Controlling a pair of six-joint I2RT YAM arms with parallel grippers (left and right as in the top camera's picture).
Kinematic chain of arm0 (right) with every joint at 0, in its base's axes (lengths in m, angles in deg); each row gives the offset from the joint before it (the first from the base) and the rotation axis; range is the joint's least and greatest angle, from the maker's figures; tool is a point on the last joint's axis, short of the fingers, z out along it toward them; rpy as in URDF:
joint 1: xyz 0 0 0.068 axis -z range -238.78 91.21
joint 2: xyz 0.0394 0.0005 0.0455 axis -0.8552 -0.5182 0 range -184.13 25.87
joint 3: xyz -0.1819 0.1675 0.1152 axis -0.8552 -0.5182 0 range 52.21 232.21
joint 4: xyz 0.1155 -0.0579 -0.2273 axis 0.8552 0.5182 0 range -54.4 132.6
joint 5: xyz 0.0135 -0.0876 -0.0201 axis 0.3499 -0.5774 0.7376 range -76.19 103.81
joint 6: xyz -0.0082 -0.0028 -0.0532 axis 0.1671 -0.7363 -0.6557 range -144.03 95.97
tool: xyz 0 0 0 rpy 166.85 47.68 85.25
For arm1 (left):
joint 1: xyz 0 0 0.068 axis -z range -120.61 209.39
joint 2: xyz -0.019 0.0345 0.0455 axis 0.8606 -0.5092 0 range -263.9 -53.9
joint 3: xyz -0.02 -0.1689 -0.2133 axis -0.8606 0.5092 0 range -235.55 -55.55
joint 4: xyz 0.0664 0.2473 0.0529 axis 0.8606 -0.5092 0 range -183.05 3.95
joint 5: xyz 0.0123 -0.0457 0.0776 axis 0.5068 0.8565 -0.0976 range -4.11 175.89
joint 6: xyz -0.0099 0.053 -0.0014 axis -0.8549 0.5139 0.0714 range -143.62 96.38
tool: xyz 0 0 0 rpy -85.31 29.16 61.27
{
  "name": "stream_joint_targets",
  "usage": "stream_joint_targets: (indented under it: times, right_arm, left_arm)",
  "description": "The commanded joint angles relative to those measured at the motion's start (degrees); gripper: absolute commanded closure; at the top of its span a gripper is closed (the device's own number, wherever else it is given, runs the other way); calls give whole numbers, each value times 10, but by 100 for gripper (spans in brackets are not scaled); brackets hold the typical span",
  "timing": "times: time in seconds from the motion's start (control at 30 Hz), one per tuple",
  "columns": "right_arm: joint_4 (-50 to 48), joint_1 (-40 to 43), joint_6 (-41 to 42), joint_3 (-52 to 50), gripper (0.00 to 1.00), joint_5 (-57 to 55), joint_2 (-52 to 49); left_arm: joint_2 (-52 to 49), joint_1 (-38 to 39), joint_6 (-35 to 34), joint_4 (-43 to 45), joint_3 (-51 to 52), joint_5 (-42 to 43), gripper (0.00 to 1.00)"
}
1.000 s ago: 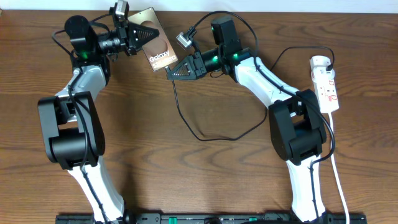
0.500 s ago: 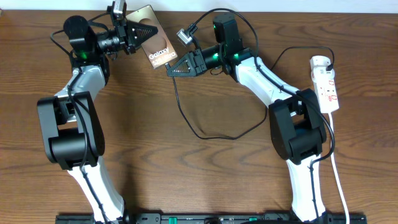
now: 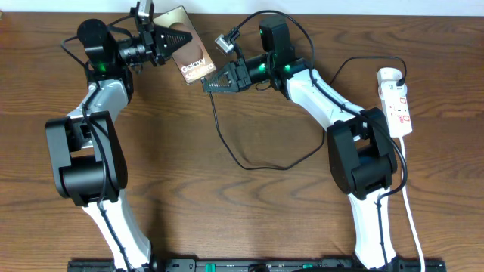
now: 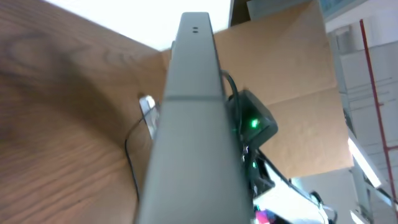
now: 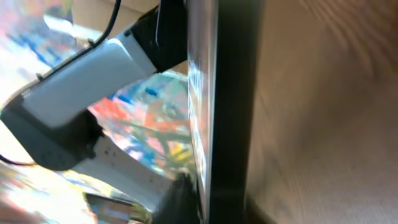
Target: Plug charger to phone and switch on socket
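Two arms meet up at the far side of the desk (image 3: 265, 219). The left gripper (image 3: 175, 39) is clamped shut on the phone (image 3: 193, 57), pinching its upper end and holding it up off the wood, with the bronze screen and white "Galaxy" lettering facing the overhead camera. In the left wrist view the phone shows as a grey slab seen edge-on, running straight up the middle of the shot.

The left arm goes up from its base at the near edge, then the wrist bends so the gripper points to the right.

The right gripper (image 3: 212, 84) sits just beside the phone's lower end, pointing left at it. Can't tell whether its fingers are spread or closed, and its wrist cam is just filled with the phone's dark edge up close. The right arm stretches diagonally from the near right to the far middle.

The charger cable (image 3: 253, 165) comes down from under the right gripper and loops across the desk between the arms. Its tip is hidden. The power strip (image 3: 398, 106) lies well off at the right edge, next to the right arm's elbow.
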Motion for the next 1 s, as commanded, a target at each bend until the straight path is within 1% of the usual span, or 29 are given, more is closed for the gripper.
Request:
stream_joint_targets:
  times: [0.0,0.03,0.1,0.17,0.2,0.43,0.6,0.7,0.87,0.97]
  right_arm:
    - [-3,8,-3,6,66,-10,1]
    - [-3,8,-3,6,58,-10,1]
    - [-3,8,-4,6,34,-8,1]
    - [-3,8,-4,6,14,-5,1]
    - [-3,8,-4,6,1,-5,1]
    - [-3,8,-4,6,1,-2,1]
    - [-3,10,-3,6,1,-2,1]
    - [0,14,-3,6,1,-2,1]
    - [0,15,-4,6,1,-2,1]
    - [0,15,-4,6,1,-2,1]
  left_arm:
    - [9,6,-4,5,-7,33,93]
    - [9,6,-5,5,-7,33,92]
    - [9,5,-5,5,-7,33,93]
    - [9,5,-5,5,-7,33,93]
    - [9,5,-5,5,-7,33,93]
    - [9,1,-5,5,-7,33,93]
    - [9,-16,-5,0,-7,32,93]
    - [9,-38,-5,-44,-7,6,93]
    - [9,-80,-4,-153,-7,-65,93]
    - [9,-100,17,-179,-7,-78,93]
